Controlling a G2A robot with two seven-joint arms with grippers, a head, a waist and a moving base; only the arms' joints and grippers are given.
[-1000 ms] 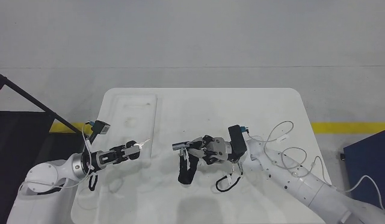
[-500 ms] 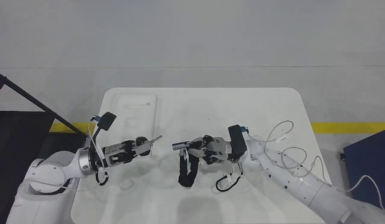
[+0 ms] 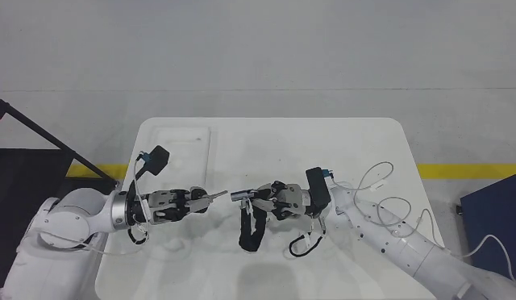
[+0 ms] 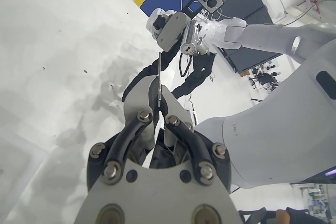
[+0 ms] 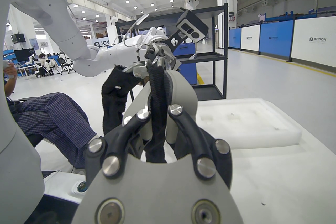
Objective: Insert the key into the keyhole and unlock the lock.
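1. Top view: the left claw [image 3: 199,197] is pinching the key [image 3: 216,194] by its head, and the blade is pointing toward 3 o'clock. The silver cylinder of the lock [image 3: 240,194] is sitting just at 3 o'clock of the blade tip, near it but apart. The right claw [image 3: 262,197] is gripping the lock from the 3 o'clock side. The lock's black cable [image 3: 250,234] is drooping toward 6 o'clock above the white table [image 3: 363,151]. A foam tray [image 3: 181,148] is lying at 11 o'clock of the left claw.

2. Left wrist view: the left claw [image 4: 158,93] is pressing together on the key [image 4: 159,72], whose thin blade is sticking out edge-on past the fingertips. Farther ahead, the right claw [image 4: 181,36] is holding the lock [image 4: 189,34], and the keyhole [image 4: 187,49] is facing this way. The blade tip is sitting off to one side of the keyhole, not inside it. The cable [image 4: 191,78] is hanging beneath.

3. Right wrist view: the right claw [image 5: 157,86] is clamping the black cable [image 5: 157,107]. The lock [image 5: 135,69] is showing beyond its fingertips. The left claw [image 5: 157,51] is facing it from farther off. The foam tray [image 5: 249,117] is resting on the table [image 5: 262,170].
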